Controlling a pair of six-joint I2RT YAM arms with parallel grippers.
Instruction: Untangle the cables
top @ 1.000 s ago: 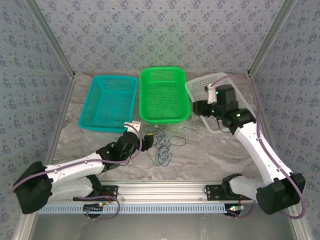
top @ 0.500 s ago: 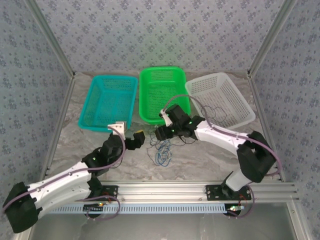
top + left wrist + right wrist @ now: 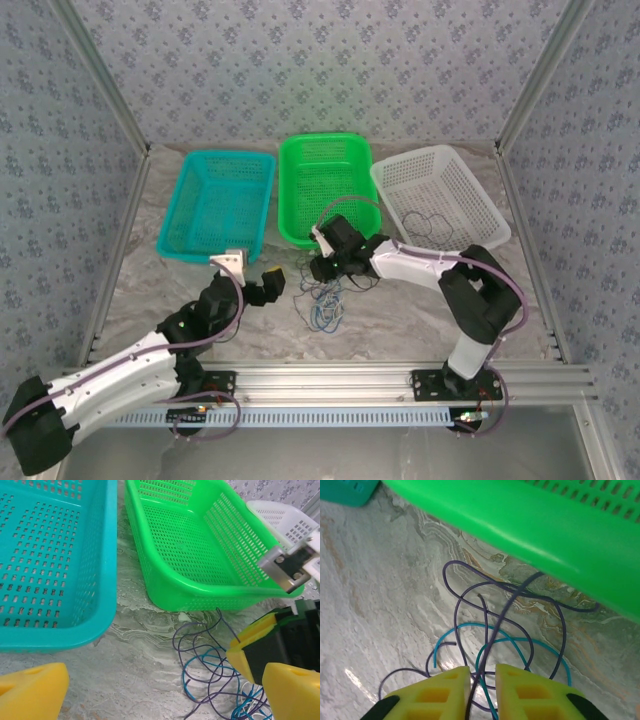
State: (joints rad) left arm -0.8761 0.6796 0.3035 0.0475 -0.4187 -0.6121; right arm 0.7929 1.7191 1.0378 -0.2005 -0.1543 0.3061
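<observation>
The cables (image 3: 322,300) lie under the right gripper (image 3: 482,674), which pinches a purple one, beside the wide-open left gripper (image 3: 268,283).

Right pincer (image 3: 322,268) has swung over from the white basket (image 3: 410,157) and nips down on the cables (image 3: 322,300); left pincer (image 3: 268,283) backs off, jaws spreading wide.
</observation>
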